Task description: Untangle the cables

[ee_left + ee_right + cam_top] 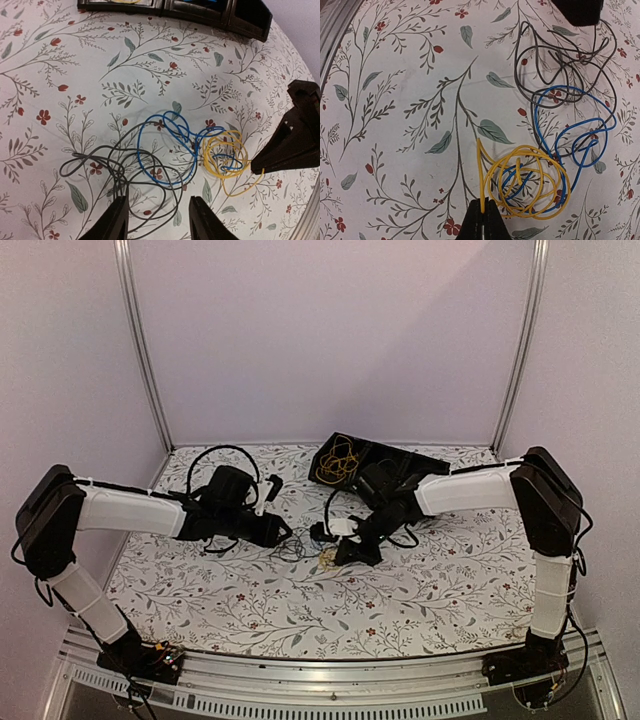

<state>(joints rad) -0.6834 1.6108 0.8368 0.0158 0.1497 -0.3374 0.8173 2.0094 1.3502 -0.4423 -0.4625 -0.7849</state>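
Presently the right jaws are seen pressed together, and a straight end of the yellow cable (527,181) is pinched between their tips. Just ahead of those tips the rest of that cable is coiled flat on the flowered desk (395,150). The blue cable (536,122) is threaded through the coil and looped out further ahead. Beyond the blue loops, the dark grey cable (555,50) is tangled with them.

The left jaws are held spread, low over the desk, with nothing gripped. Strands of the dark grey cable are laid between and just ahead of their tips; the blue loops are found further ahead, and the yellow coil past those, to the right.

Well beyond both pairs of jaws a black tray (395,455) is set at the far side of the desk, and a yellow-orange bundle (338,462) is held in it.
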